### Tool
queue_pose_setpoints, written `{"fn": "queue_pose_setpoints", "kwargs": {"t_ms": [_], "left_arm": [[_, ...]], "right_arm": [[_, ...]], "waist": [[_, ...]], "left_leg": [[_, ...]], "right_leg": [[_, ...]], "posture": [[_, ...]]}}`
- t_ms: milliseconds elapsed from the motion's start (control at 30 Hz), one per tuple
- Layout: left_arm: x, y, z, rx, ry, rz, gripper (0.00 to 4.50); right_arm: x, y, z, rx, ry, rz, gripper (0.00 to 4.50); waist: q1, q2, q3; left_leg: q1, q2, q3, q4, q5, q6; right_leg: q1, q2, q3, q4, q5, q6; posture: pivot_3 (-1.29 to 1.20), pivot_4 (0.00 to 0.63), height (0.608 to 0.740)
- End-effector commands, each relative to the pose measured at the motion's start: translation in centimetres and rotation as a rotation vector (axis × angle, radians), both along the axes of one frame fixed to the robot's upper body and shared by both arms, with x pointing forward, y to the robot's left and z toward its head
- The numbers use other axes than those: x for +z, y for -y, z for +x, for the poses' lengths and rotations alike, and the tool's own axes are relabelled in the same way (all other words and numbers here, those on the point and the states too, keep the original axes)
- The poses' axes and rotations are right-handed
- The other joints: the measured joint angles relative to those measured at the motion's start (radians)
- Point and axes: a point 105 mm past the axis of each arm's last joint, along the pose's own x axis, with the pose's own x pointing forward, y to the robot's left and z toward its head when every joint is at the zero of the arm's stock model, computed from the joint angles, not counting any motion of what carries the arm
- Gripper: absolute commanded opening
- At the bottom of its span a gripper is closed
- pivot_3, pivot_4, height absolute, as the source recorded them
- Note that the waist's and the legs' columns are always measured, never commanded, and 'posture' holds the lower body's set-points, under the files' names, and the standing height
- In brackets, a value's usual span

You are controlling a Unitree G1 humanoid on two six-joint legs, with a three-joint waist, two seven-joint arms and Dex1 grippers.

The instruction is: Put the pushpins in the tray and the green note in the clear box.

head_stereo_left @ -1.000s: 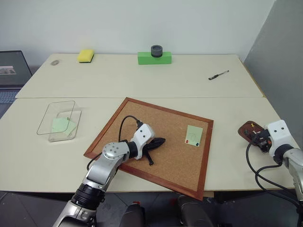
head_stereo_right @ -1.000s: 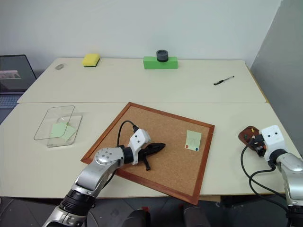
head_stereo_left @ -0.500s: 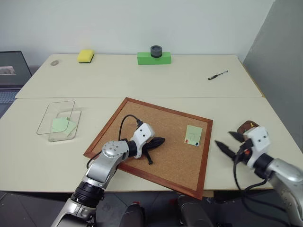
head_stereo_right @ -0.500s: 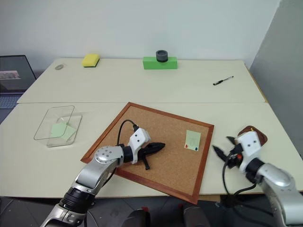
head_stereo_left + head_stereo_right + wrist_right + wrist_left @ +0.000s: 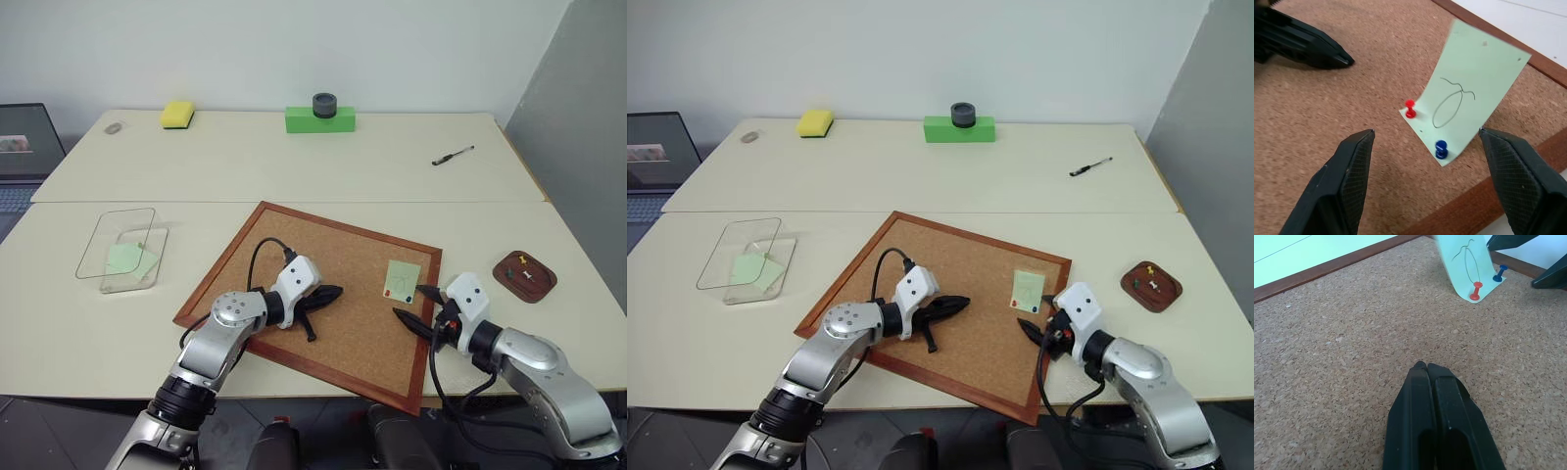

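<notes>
The right gripper (image 5: 1420, 181) has swung away from the tray (image 5: 524, 276) and come in over the right edge of the cork board (image 5: 294, 245), its fingers spread wide on either side of the green note (image 5: 1476, 83) without touching it. That note is pinned to the board at its near edge by a red pushpin (image 5: 1410, 108) and a blue pushpin (image 5: 1441, 148), so I'd say the arm is lining up to pull one of them, most likely the blue pin, which sits closer to the board's frame. The tray, on the table well to the right of the board, already holds a yellow, a white and a green pushpin. The left gripper (image 5: 333, 292) has not stirred; its fingers are pressed together, resting on the cork near the board's middle, perhaps steadying it. Well to the left of the board, the clear box (image 5: 122, 250) already contains a pale green slip (image 5: 130, 259). The pins are tiny, so the spread fingers will need to narrow a lot to catch one.
</notes>
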Motion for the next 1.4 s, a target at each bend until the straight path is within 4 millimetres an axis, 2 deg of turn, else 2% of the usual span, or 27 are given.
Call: {"fn": "queue_pose_setpoints", "kwargs": {"t_ms": [33, 133, 367, 567, 733, 833, 900, 1033, 1200, 1333, 1400], "left_arm": [[-2.7, -1.0, -0.6, 0.030, -0.090, 0.067, 0.00], [-2.6, -1.0, -0.5, 0.031, -0.090, 0.066, 0.00], [-2.6, -1.1, -0.5, 0.035, -0.088, 0.066, 0.00], [-2.6, -1.0, -0.4, 0.037, -0.086, 0.065, 0.00], [-2.6, -1.1, -0.4, 0.041, -0.086, 0.065, 0.00], [-2.7, -1.2, -0.5, 0.042, -0.086, 0.066, 0.00], [-2.7, -1.2, -0.4, 0.044, -0.087, 0.066, 0.00], [-2.7, -1.3, -0.5, 0.047, -0.088, 0.067, 0.00], [-2.7, -1.3, -0.5, 0.053, -0.086, 0.066, 0.00], [-2.7, -1.5, -0.5, 0.060, -0.084, 0.067, 0.00], [-2.7, -1.6, -0.5, 0.061, -0.085, 0.067, 0.00]], "right_arm": [[0.8, -0.6, 0.3, 0.030, 0.047, 0.001, 3.44], [0.6, -0.6, 0.4, 0.029, 0.043, -0.002, 3.01], [0.3, -0.4, 0.5, 0.030, 0.035, -0.009, 1.37], [0.2, 0.0, 0.4, 0.029, 0.046, -0.038, 0.28], [0.7, 0.3, 0.4, 0.020, 0.070, -0.025, 0.28], [0.9, 0.5, 0.6, 0.012, 0.087, -0.037, 0.78], [0.8, 0.6, 0.7, 0.008, 0.090, -0.059, 1.30], [0.9, 0.9, 0.9, -0.003, 0.097, -0.082, 2.05], [1.0, 1.9, -0.8, 0.026, 0.046, -0.102, 2.05], [0.9, 1.5, -3.2, 0.127, -0.034, -0.121, 2.05], [1.3, 0.8, -3.8, 0.171, -0.047, -0.106, 2.05]], "waist": [[0.000, 0.000, 0.000], [0.000, 0.000, 0.000], [0.000, 0.000, 0.000], [0.000, 0.000, 0.000], [0.000, 0.000, 0.000], [0.000, 0.000, 0.000], [0.000, 0.000, 0.000], [0.000, 0.000, 0.000], [0.001, 0.000, 0.000], [0.000, 0.000, 0.000], [-0.001, -0.001, 0.000]], "left_leg": [[0.000, 0.000, 0.000, 0.000, 0.000, 0.000], [0.000, 0.000, 0.000, 0.000, 0.000, 0.000], [0.000, 0.000, 0.000, 0.000, 0.000, 0.000], [0.000, 0.000, 0.000, 0.000, 0.000, 0.000], [0.000, 0.000, 0.000, 0.000, 0.000, 0.000], [-0.001, 0.000, 0.000, 0.000, 0.000, 0.000], [-0.001, 0.000, 0.000, 0.000, 0.000, 0.000], [-0.001, 0.000, 0.000, 0.000, 0.000, 0.000], [-0.001, 0.000, 0.000, 0.000, 0.000, 0.000], [-0.002, 0.000, 0.000, -0.001, 0.000, 0.000], [-0.001, 0.000, 0.000, -0.001, 0.000, 0.000]], "right_leg": [[0.000, 0.000, 0.000, 0.000, 0.000, 0.000], [0.000, 0.000, 0.000, 0.000, 0.000, 0.000], [0.000, 0.000, 0.000, 0.000, 0.000, 0.000], [0.000, 0.000, 0.000, 0.000, 0.000, 0.000], [0.000, 0.000, 0.000, 0.000, 0.000, 0.000], [0.000, 0.000, 0.000, -0.001, 0.000, 0.000], [0.000, 0.000, 0.000, -0.001, 0.000, 0.000], [0.000, 0.000, 0.000, -0.001, 0.000, 0.000], [0.000, 0.000, 0.000, -0.001, 0.000, 0.000], [0.000, 0.000, 0.000, -0.002, 0.000, 0.000], [0.000, 0.000, 0.000, -0.002, 0.000, 0.000]], "posture": [[0.00, 0.150, 0.740], [0.00, 0.150, 0.740], [0.00, 0.150, 0.740], [0.00, 0.150, 0.740], [0.00, 0.150, 0.740], [0.00, 0.150, 0.740], [0.00, 0.150, 0.740], [0.00, 0.150, 0.740], [0.00, 0.150, 0.740], [0.00, 0.150, 0.740], [0.00, 0.150, 0.740]]}}
